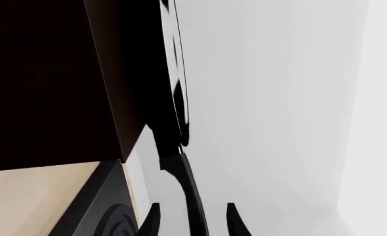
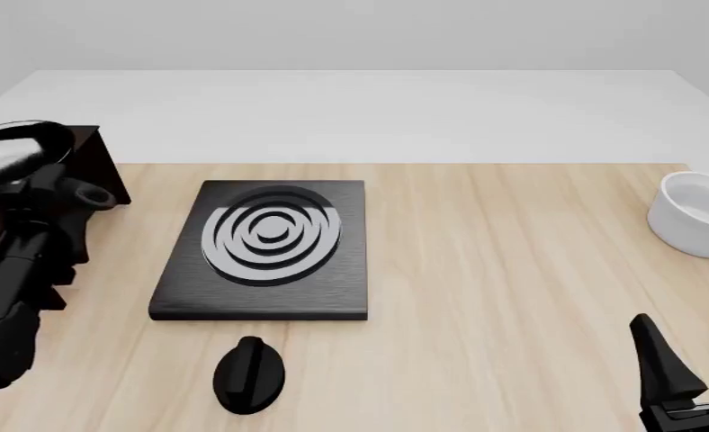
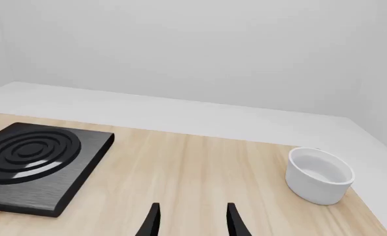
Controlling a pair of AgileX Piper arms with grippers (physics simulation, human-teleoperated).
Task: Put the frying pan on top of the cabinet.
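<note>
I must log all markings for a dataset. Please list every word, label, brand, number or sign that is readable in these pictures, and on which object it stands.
None: no view shows any readable text.
The frying pan, cabinet, ringed black slab, black knob and white bowl all have plain surfaces.

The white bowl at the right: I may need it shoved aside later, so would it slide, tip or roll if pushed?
The white bowl stands upright, low and wide, so a low push would likely slide it over the wooden table rather than tip it. With no handle and smooth straight walls, it may slip in a grasp. It sits near the table's edge, so an outward shove risks a fall.
</note>
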